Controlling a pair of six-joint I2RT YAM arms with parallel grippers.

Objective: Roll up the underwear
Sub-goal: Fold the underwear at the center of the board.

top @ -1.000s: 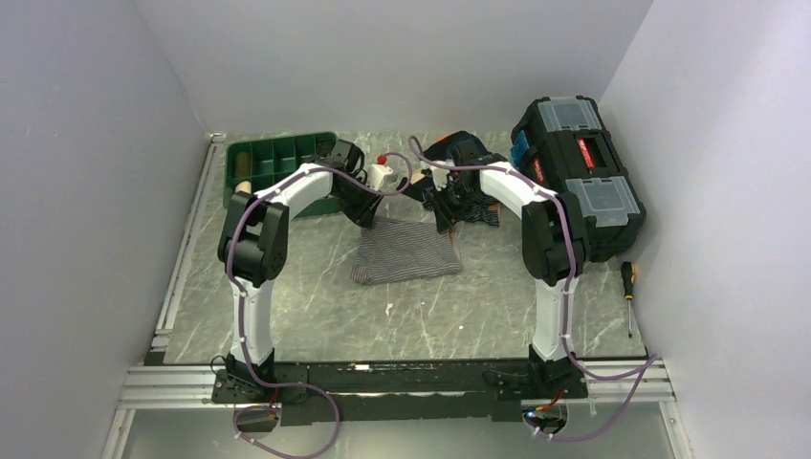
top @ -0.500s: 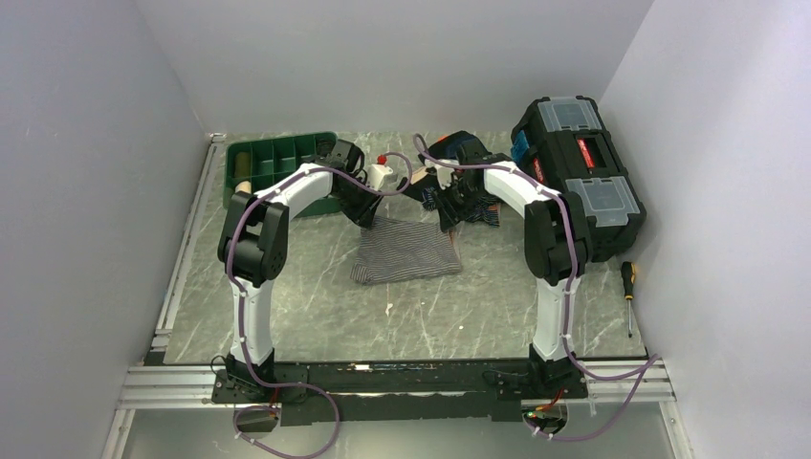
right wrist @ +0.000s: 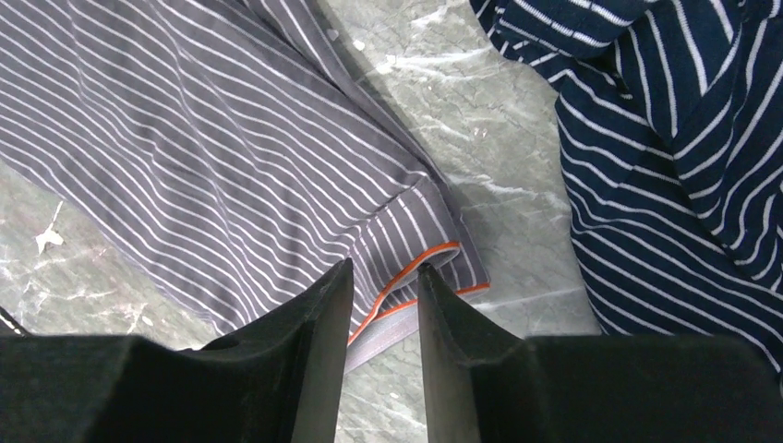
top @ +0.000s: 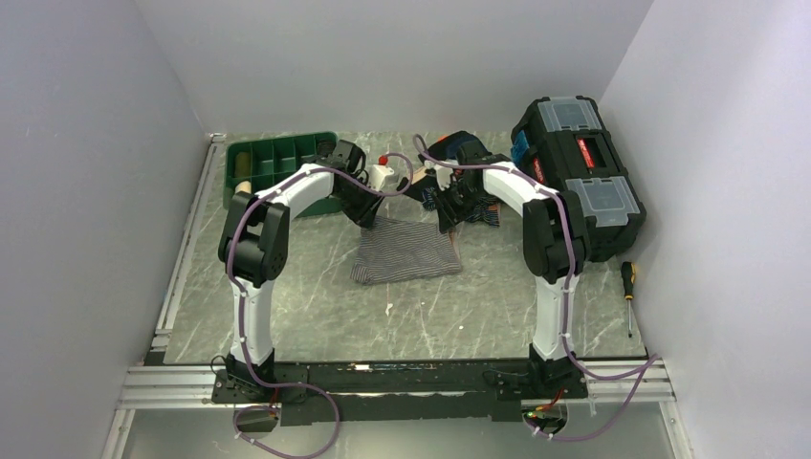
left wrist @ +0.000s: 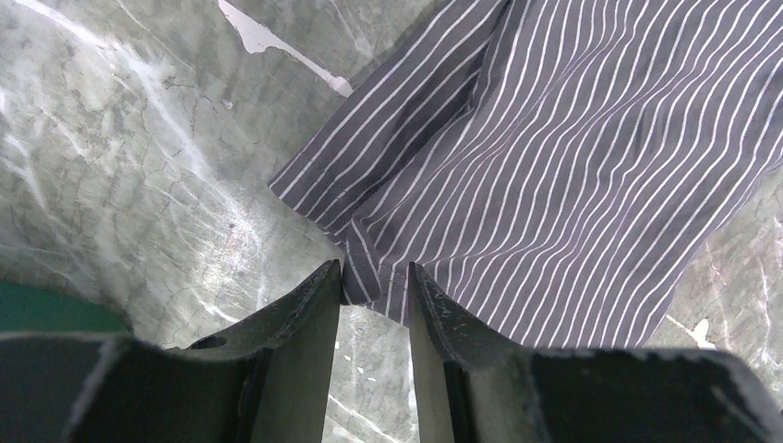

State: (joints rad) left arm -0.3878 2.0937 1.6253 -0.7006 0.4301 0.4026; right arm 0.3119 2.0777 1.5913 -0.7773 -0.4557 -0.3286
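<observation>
The underwear (top: pixel 406 251) lies flat at mid-frame on the counter (top: pixel 306 306); the left claw (left wrist: pixel 374 277) and right claw (right wrist: pixel 386 281) each straddle a far corner.

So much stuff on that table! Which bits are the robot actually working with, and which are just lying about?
In use: the pale grey pinstriped cloth underwear, the left claw, the right claw.

Lying about: the navy striped garment, the black plastic toolbox, the green compartment tray, the screwdriver.

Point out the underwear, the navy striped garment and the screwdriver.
underwear (top: pixel 406 251): top external view, middle of the flat cloth.
navy striped garment (right wrist: pixel 679 185): right wrist view, its folded body.
screwdriver (top: pixel 628 279): top external view, the handle.
</observation>
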